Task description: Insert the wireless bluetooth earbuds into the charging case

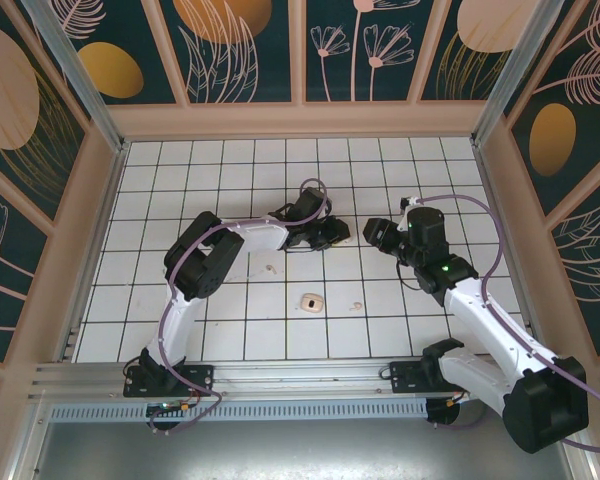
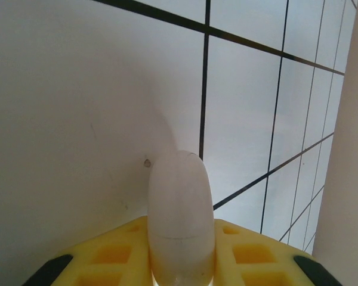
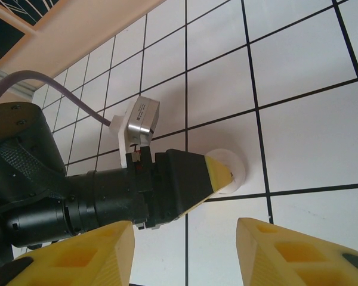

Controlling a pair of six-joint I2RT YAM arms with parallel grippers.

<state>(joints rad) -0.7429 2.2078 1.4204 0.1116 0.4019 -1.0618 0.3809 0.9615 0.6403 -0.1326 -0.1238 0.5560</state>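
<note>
The charging case (image 2: 180, 202) is a smooth white oval with a thin seam, lid closed. My left gripper (image 2: 182, 265) is shut on it, a yellow finger pressed to each side. From the right wrist view the case (image 3: 238, 168) pokes out past the left gripper's fingertip (image 3: 218, 174), low over the tiles. In the top view the left gripper (image 1: 327, 236) is at mid-table and hides the case. My right gripper (image 3: 185, 250) stands open and holds nothing, just right of the left one (image 1: 374, 233). Two tiny white earbuds (image 1: 272, 267) (image 1: 357, 307) lie loose on the tiles nearer the arms.
A small beige rounded piece with a dark middle (image 1: 311, 300) lies on the tiled floor (image 1: 230, 320) between the two specks. Wooden walls (image 1: 300, 120) close in the back and both sides. The two grippers face each other about one tile apart.
</note>
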